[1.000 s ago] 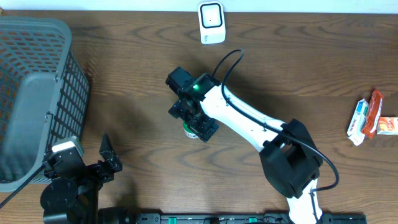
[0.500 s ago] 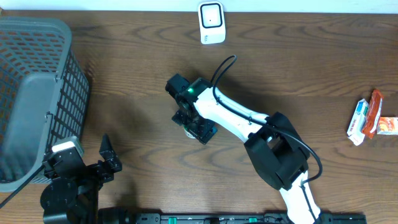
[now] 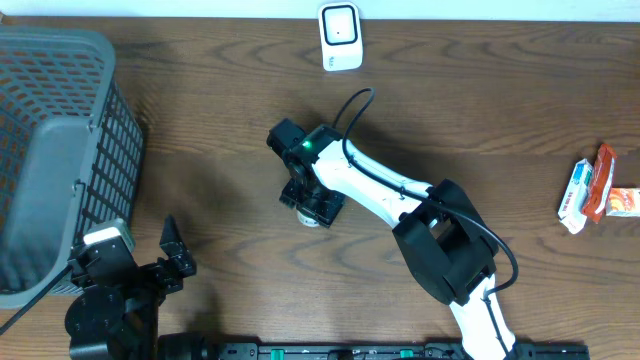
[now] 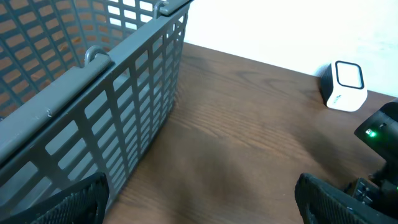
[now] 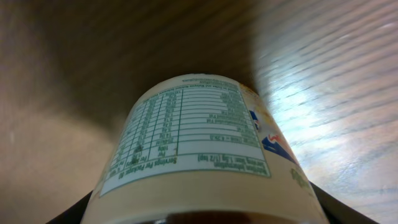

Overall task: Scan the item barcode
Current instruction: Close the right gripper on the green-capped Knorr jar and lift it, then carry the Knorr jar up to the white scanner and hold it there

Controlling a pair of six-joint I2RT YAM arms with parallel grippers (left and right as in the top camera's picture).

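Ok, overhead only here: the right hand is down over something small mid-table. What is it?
Observer: The right wrist view shows a cream container, a green-printed nutrition label facing the camera.
Operator: Any barcode on that side?
Observer: None showing, only the nutrition table.
Operator: Is the right hand gripping it?
Observer: Its fingers flank the container; they have closed on it.

Overhead straight down; left wrist low, sharing basket (image 4: 124,124), scanner (image 4: 344,87); right wrist close on bottle (image 5: 199,137).
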